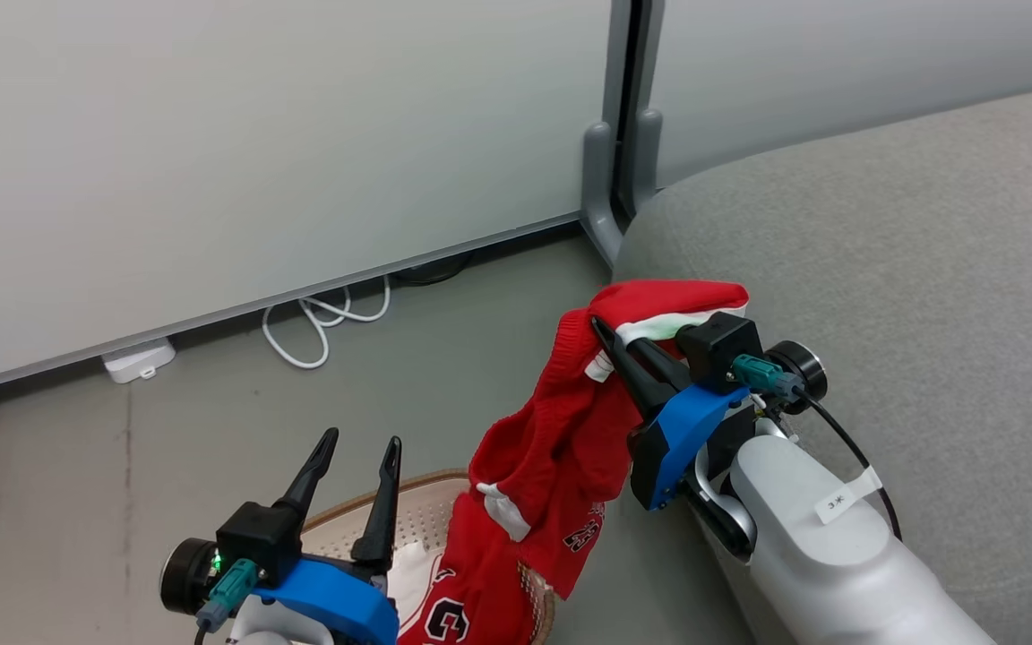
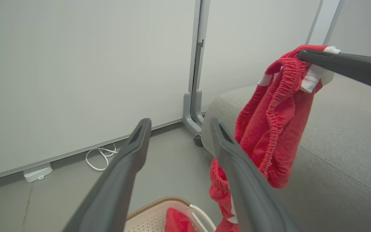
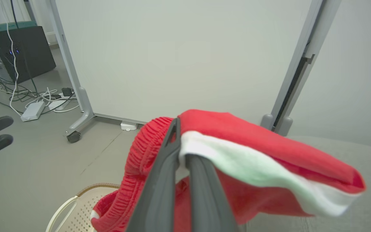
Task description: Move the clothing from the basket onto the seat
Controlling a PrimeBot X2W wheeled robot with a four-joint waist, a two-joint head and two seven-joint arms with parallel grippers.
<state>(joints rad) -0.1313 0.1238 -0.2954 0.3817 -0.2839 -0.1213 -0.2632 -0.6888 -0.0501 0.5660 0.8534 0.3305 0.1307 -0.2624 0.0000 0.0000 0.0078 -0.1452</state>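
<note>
My right gripper (image 1: 604,330) is shut on the elastic waistband of red shorts (image 1: 552,430) with white trim. It holds them up at the left edge of the grey seat (image 1: 883,269), and the cloth hangs down toward the basket (image 1: 426,511). More red clothing with lettering (image 1: 449,618) lies in the basket. Above the basket's left side my left gripper (image 1: 361,437) stands open with nothing between its fingers. The left wrist view has the shorts (image 2: 275,122) to the right of my open left gripper (image 2: 179,121). In the right wrist view my right gripper (image 3: 176,129) pinches the red cloth (image 3: 237,135).
A white partition wall (image 1: 256,134) with a grey post and foot (image 1: 610,179) stands behind. A white cable coil (image 1: 319,331) and an adapter (image 1: 138,360) lie on the floor by it. A black box with cables (image 3: 21,51) sits further left.
</note>
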